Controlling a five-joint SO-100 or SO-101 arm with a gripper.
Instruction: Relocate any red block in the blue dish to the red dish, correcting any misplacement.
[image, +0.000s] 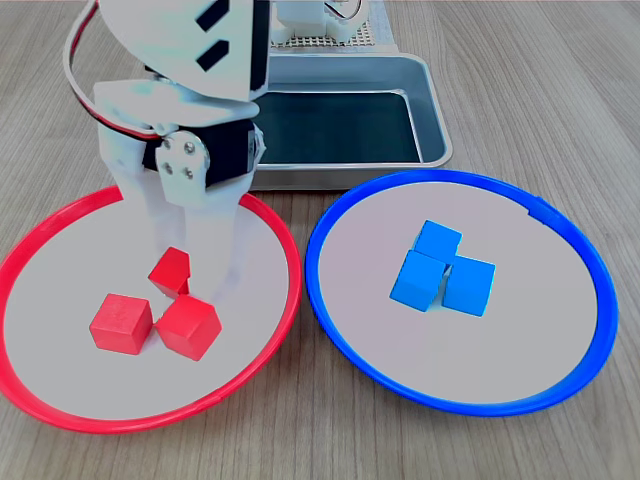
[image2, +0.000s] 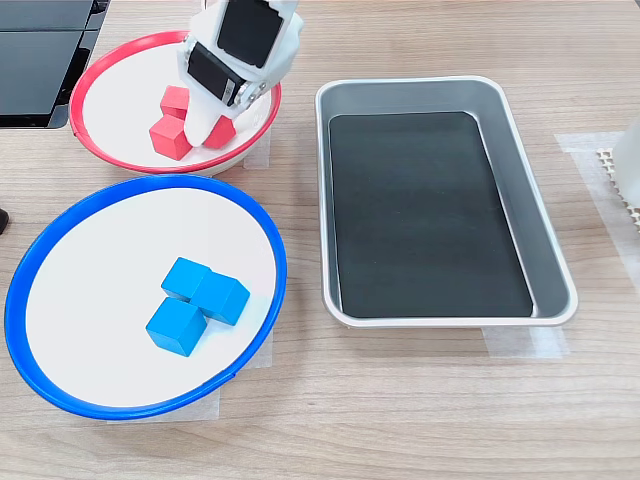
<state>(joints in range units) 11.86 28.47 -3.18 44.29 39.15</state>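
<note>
Reaching down into the round red-rimmed dish, the white end effector stands over the far small red cube; whether it is grasping the cube I cannot tell. Two more red cubes lie near it. On the first exterior view's right, the round blue-rimmed dish holds three blue cubes only.

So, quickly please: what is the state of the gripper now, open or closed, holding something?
Gripper: down in the red dish, fingers around the rear red block; whether it grips or has let go cannot be told.
</note>
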